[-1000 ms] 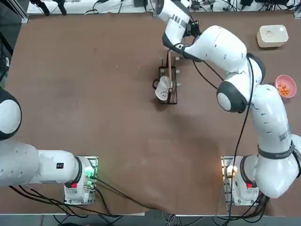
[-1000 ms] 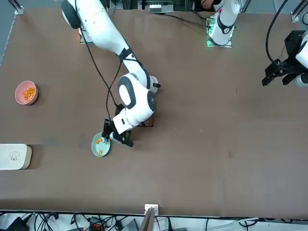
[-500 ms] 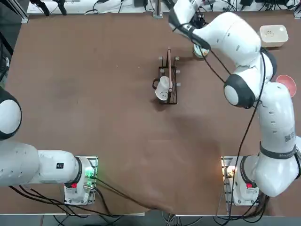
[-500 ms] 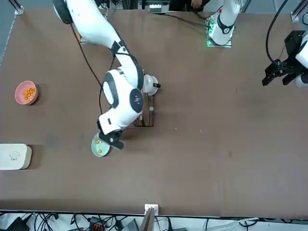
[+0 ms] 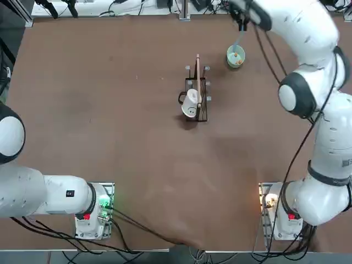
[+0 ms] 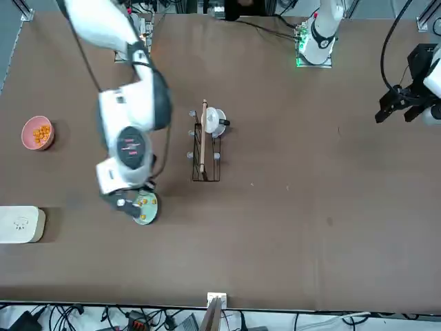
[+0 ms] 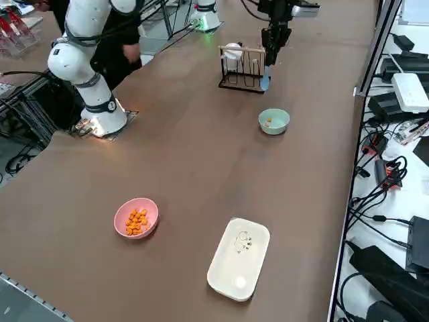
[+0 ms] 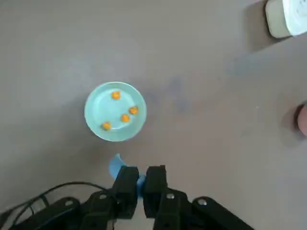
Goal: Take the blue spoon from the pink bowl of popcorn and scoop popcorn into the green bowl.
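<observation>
Light-blue plastic spoon [image 8: 116,165], thin-handled, hangs clamped in my right tool [image 8: 140,181], raised above the brown bench [image 8: 201,72] just beside the round mint-green bowl [image 8: 115,111]. I count four orange popcorn pieces [image 8: 124,118] there; more fill the salmon-pink bowl [image 7: 136,218], well apart.

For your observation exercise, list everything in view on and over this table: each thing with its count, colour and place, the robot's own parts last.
green bowl: one, mint, near the table's far edge, beside the rack.
popcorn: orange; a heap in the pink bowl, four pieces in the green bowl.
pink bowl: one, salmon, at the table's right side.
spoon: one, blue, in the gripper, above the table by the green bowl.
container: one, cream, near the pink bowl.
rack: one, dark wire, mid-table.
mug: one, white, on the rack.
right gripper: shut on the spoon.
</observation>
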